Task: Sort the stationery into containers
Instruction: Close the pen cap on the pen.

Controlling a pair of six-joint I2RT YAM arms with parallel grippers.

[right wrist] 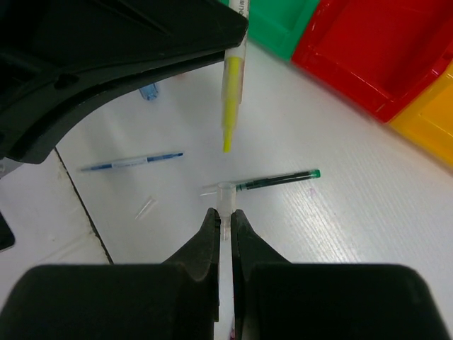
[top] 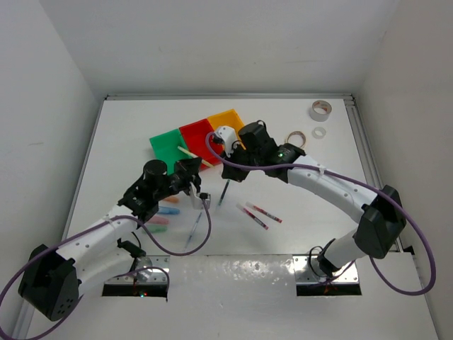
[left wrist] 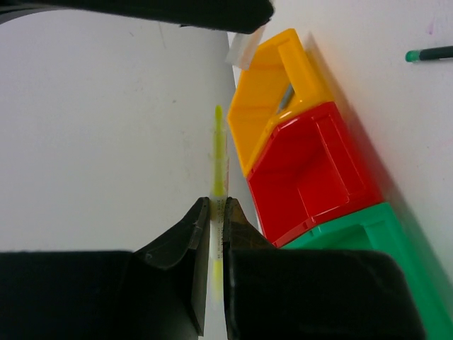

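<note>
The left gripper [left wrist: 218, 207] is closed on a yellow marker [left wrist: 219, 152], its tip close to the bins [left wrist: 333, 152] (green, red, orange) toward the table's [top: 127, 127] far edge — and the right gripper [right wrist: 224, 214] pinches a thin clear piece [right wrist: 225, 195], a black pen [right wrist: 276, 180] lying just beyond it.

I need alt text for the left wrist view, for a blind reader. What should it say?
The left gripper is shut on a thin yellow pen that points away over the white table. To its right stand, joined in a row, a yellow-orange bin, a red bin and a green bin.
</note>
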